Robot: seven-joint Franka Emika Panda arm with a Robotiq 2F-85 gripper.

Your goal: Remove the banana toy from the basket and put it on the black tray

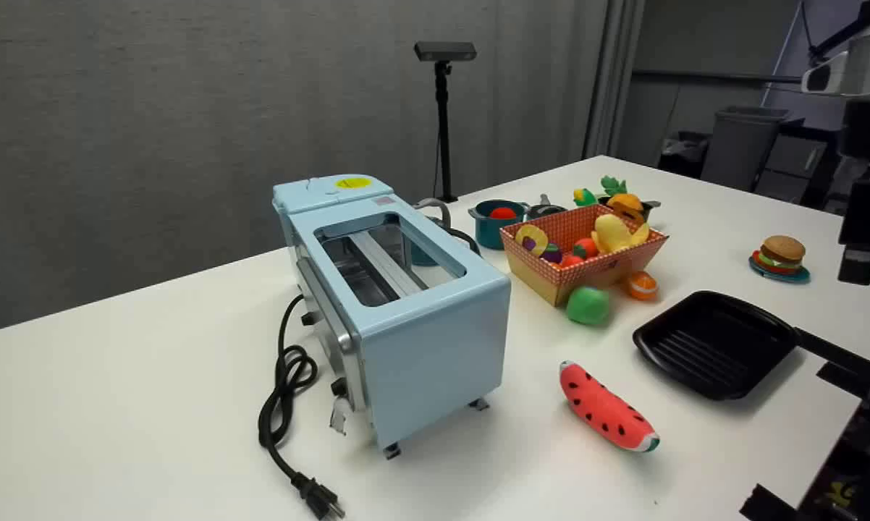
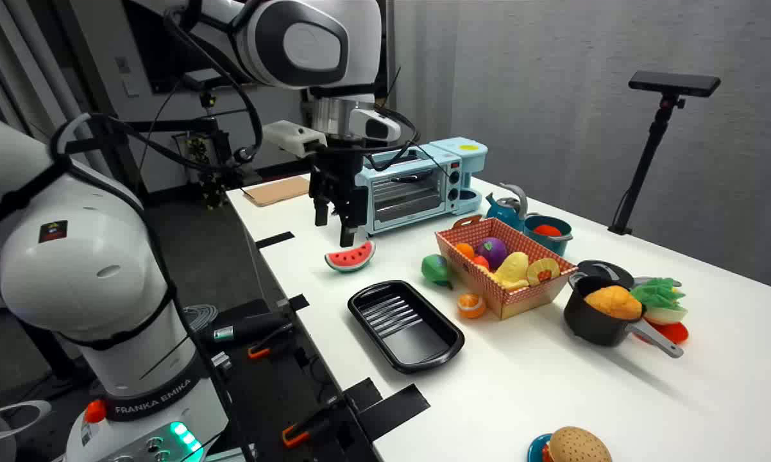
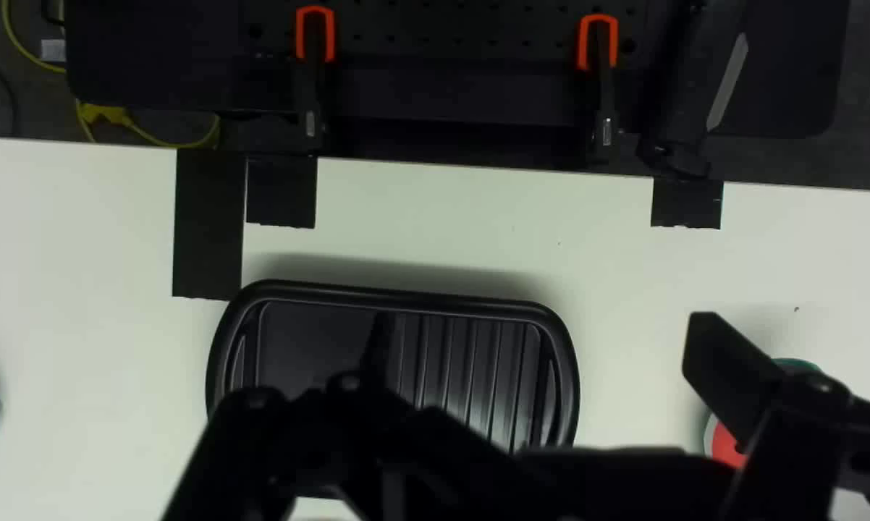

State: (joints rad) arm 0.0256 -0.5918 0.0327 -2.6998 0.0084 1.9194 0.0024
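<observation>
The yellow banana toy lies in the orange-brown checked basket among other toy fruit. The banana toy [image 1: 611,233] [image 2: 512,268] and the basket [image 1: 528,276] [image 2: 532,304] show in both exterior views. The ridged black tray [image 1: 717,346] [image 2: 417,343] lies on the table in front of the basket, with nothing on it. The tray's rim also shows in the wrist view [image 3: 406,295]. My gripper [image 2: 334,226] [image 3: 542,329] is open and empty, above the table near the watermelon toy and apart from basket and tray. At the right edge of an exterior view it is partly cut off [image 1: 860,264].
A watermelon slice toy [image 1: 609,409] [image 2: 350,258] lies beside the tray. A green toy [image 1: 588,305] and an orange toy [image 2: 471,305] sit between basket and tray. A light blue toaster [image 1: 435,354] stands near the basket. Pots [image 2: 600,314] and a toy burger [image 1: 781,253] lie farther off.
</observation>
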